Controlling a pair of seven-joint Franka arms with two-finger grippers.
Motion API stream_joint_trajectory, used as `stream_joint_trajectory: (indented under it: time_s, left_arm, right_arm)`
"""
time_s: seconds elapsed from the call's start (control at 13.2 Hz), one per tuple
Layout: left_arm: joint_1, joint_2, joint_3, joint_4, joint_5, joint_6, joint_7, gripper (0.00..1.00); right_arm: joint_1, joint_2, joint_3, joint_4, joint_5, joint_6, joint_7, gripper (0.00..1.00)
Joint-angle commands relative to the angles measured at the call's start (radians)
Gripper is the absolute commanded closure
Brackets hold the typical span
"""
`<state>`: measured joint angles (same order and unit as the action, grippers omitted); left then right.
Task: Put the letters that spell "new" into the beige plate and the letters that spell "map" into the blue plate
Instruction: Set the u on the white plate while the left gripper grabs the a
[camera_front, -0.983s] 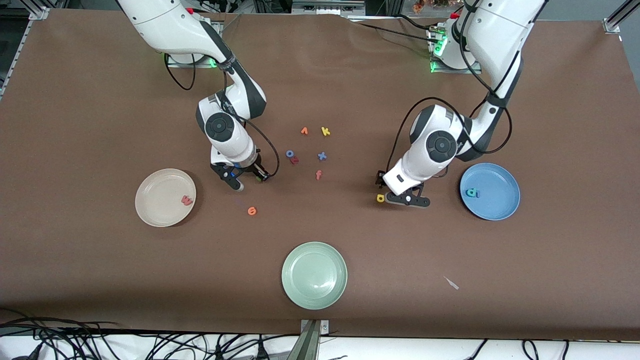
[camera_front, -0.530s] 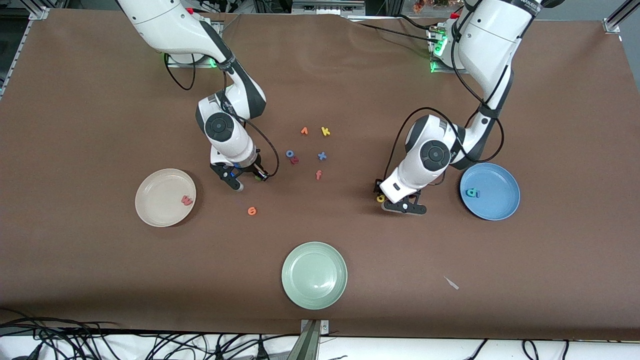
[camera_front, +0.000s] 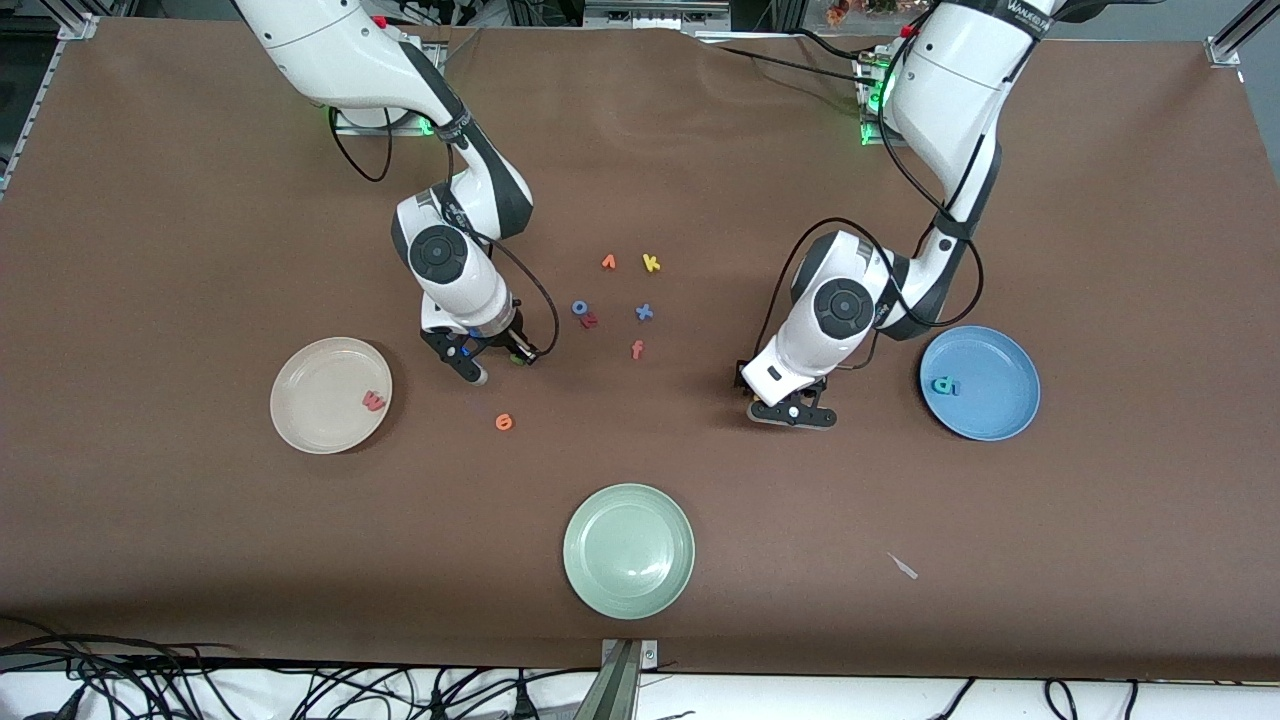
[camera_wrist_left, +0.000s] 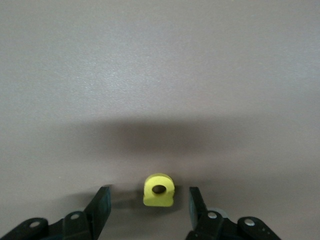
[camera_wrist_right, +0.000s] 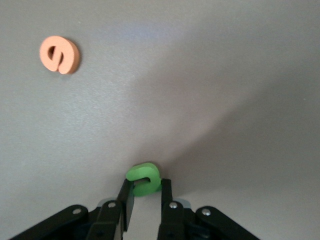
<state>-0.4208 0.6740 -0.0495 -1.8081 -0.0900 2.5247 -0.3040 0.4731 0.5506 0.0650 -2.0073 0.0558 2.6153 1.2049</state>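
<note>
My right gripper (camera_front: 503, 364) (camera_wrist_right: 145, 187) is down at the table and shut on the green n (camera_wrist_right: 144, 179), beside the beige plate (camera_front: 310, 400), which holds the salmon w (camera_front: 373, 401). The orange e (camera_front: 504, 422) (camera_wrist_right: 60, 54) lies on the table nearer the front camera than that gripper. My left gripper (camera_front: 772, 400) (camera_wrist_left: 148, 195) stands open low over the table, with the yellow a (camera_wrist_left: 159, 190) lying between its fingers and touching neither. The front view hides the a under the hand. The blue plate (camera_front: 995, 405) holds the teal p (camera_front: 945, 385).
Loose letters lie mid-table between the arms: orange v (camera_front: 608, 262), yellow k (camera_front: 651, 263), blue o (camera_front: 579, 307), a red piece (camera_front: 589, 321), blue x (camera_front: 644, 312), orange f (camera_front: 637, 349). A pale green plate (camera_front: 628, 550) sits near the front edge, a small scrap (camera_front: 903, 566) beside it.
My left gripper slid toward the right arm's end and now straddles the yellow a. My right gripper's fingers closed on the green n without shifting place.
</note>
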Motion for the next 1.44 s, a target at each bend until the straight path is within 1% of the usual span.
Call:
stream_joint_trajectory:
  time_s: [0.0, 0.15, 0.23, 0.3, 0.38, 0.53, 0.61, 0.76, 0.83, 0.91, 1.06, 1.13, 1.21, 1.36]
  left_arm:
    - [-0.015, 0.021, 0.017, 0.027, 0.010, 0.006, -0.009, 0.29]
    - [-0.016, 0.021, 0.017, 0.026, 0.012, 0.006, -0.009, 0.38]
    - [-0.027, 0.021, 0.019, 0.026, 0.015, 0.006, -0.009, 0.54]
    - [-0.027, 0.019, 0.019, 0.024, 0.015, 0.005, -0.010, 0.61]
    - [-0.027, 0.018, 0.019, 0.024, 0.015, 0.005, -0.007, 0.70]
    - [-0.027, 0.015, 0.028, 0.023, 0.016, 0.005, -0.006, 0.80]
    - [-0.027, 0.012, 0.028, 0.021, 0.016, 0.005, -0.004, 0.82]
    - [-0.015, -0.007, 0.028, 0.013, 0.021, 0.000, -0.003, 0.84]
    - [0.017, -0.034, 0.028, 0.010, 0.033, -0.010, 0.003, 0.83]
    - [0.066, -0.074, 0.023, -0.005, 0.044, -0.050, 0.022, 0.82]
    - [0.163, -0.172, 0.013, -0.033, 0.046, -0.174, 0.121, 0.82]
    - [0.212, -0.213, 0.013, -0.049, 0.046, -0.219, 0.187, 0.81]
    - [0.250, -0.253, 0.013, -0.086, 0.046, -0.243, 0.251, 0.81]
    - [0.356, -0.322, 0.013, -0.179, 0.046, -0.247, 0.394, 0.81]
  right_arm:
    - [0.001, 0.002, -0.001, 0.031, 0.006, -0.033, -0.011, 0.81]
    - [-0.007, -0.003, -0.008, 0.091, -0.010, -0.143, -0.045, 0.82]
    - [-0.010, -0.011, -0.023, 0.111, -0.010, -0.200, -0.100, 0.83]
    - [-0.008, -0.023, -0.052, 0.119, -0.010, -0.242, -0.160, 0.83]
    - [-0.010, -0.038, -0.069, 0.119, -0.010, -0.265, -0.227, 0.83]
    - [-0.010, -0.066, -0.126, 0.119, -0.010, -0.326, -0.371, 0.83]
    - [-0.008, -0.080, -0.160, 0.119, -0.011, -0.351, -0.451, 0.83]
    - [-0.008, -0.086, -0.235, 0.121, -0.010, -0.388, -0.629, 0.83]
    - [-0.008, -0.089, -0.266, 0.119, -0.010, -0.400, -0.706, 0.83]
    - [-0.010, -0.089, -0.299, 0.119, -0.010, -0.408, -0.770, 0.83]
    - [-0.011, -0.080, -0.347, 0.119, -0.010, -0.406, -0.882, 0.82]
    - [-0.020, -0.075, -0.361, 0.119, -0.010, -0.399, -0.918, 0.82]
    - [-0.043, -0.067, -0.361, 0.121, -0.008, -0.393, -0.945, 0.82]
    - [-0.074, -0.060, -0.361, 0.121, -0.007, -0.385, -1.010, 0.82]
